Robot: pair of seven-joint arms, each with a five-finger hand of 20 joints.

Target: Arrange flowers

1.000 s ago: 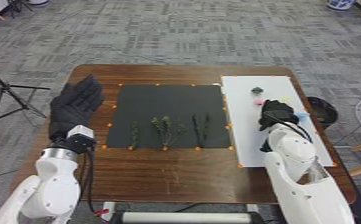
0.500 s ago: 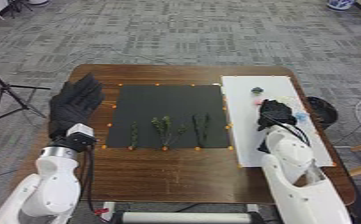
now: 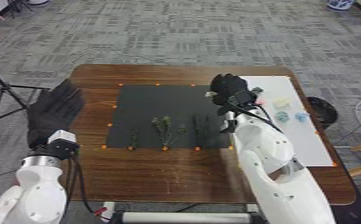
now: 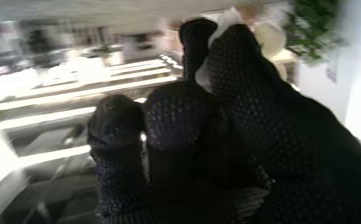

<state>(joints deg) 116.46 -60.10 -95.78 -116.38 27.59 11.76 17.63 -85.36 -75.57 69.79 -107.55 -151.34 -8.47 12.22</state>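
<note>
Right hand (image 3: pixel 231 89) above the far right part of the black mat (image 3: pixel 159 101), near its border with the white sheet (image 3: pixel 311 150). Fingers and thumb pinched on a small pale piece (image 4: pixel 226 21), likely a flower head, held at the very tips.

Just right of the hand, on the sheet: a dark bloom (image 3: pixel 256 90) and a pink bloom (image 3: pixel 260 100). Farther right and nearer the robot: a yellow bloom (image 3: pixel 281 102), then two pale blue blooms (image 3: pixel 283 117). Left of the hand and nearer the robot, on the mat: a leafy sprig (image 3: pixel 162 131), dark stems (image 3: pixel 195 126), a short sprig (image 3: pixel 134 140).

Left hand (image 3: pixel 54 111) open, fingers straight, over the left side of the tabletop (image 3: pixel 163 175).

Step in hand, my reading: carry the piece over to top one of the stems. Best to line it up above the stem first, lower straight, let the fingers part only once it sits flat. Light pinch; petals would crush. Watch the glove's underside: could drag the stems askew. Lift clear before swinging back rightward.
</note>
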